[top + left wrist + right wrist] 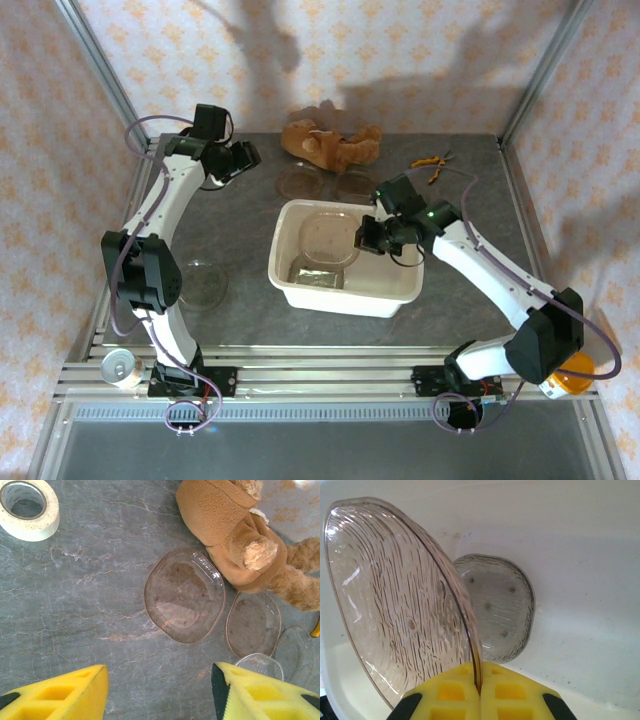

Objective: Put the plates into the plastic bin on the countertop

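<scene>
R gripper (480,692): your jaws were clamped on the rim of a plate (395,605), held on edge inside the bin (580,555).
Bin: 2nd plate (505,610) sat against its white inner surface, just behind the gripped one.
L gripper (160,692): you had it part open, nothing btwn the pads, above the counter (75,605).
Counter: 3rd plate (184,595) and 4th plate (253,624) lay side by side next to a plush toy (235,530); tape roll (27,507) well apart.
</scene>
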`<action>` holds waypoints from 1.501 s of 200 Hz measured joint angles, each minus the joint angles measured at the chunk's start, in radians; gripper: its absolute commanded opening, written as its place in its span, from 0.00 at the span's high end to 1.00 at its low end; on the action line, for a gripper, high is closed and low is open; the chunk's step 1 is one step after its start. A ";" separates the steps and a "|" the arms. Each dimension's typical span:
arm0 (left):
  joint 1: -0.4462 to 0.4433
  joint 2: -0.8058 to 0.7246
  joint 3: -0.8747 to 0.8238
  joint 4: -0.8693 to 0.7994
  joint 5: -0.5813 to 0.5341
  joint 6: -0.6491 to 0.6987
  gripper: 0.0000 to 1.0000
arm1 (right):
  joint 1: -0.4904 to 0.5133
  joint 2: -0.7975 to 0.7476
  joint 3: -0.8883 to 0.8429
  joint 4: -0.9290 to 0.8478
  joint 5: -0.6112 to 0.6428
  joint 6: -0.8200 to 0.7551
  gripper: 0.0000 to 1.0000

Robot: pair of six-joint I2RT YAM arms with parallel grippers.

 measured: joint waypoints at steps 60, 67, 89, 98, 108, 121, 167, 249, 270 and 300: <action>0.000 0.004 0.000 -0.012 0.010 0.007 0.44 | 0.008 0.003 -0.082 0.045 -0.002 0.039 0.95; 0.000 0.004 0.000 -0.014 0.010 0.009 0.44 | 0.009 0.005 -0.085 0.053 -0.002 0.043 0.95; 0.001 0.004 0.000 -0.020 0.010 0.017 0.44 | 0.015 0.018 -0.096 0.077 -0.005 0.054 0.95; 0.001 0.004 0.000 -0.022 0.010 0.020 0.44 | 0.020 0.027 -0.100 0.086 -0.005 0.059 0.95; 0.001 0.004 0.000 -0.023 0.010 0.023 0.44 | 0.027 0.039 -0.104 0.094 -0.005 0.063 0.95; 0.003 0.004 -0.002 -0.023 0.010 0.025 0.43 | 0.034 0.056 -0.108 0.104 -0.006 0.067 0.95; 0.016 0.004 -0.018 -0.024 0.010 0.028 0.44 | 0.040 0.101 -0.126 0.134 -0.012 0.084 0.95; 0.023 0.003 -0.050 -0.027 0.010 0.035 0.44 | 0.053 0.191 -0.139 0.184 -0.039 0.098 0.95; 0.025 0.003 -0.050 -0.027 0.010 0.035 0.44 | 0.058 0.215 -0.139 0.190 -0.042 0.098 0.95; 0.029 0.003 -0.050 -0.027 0.010 0.035 0.44 | 0.063 0.250 -0.139 0.192 -0.055 0.095 0.94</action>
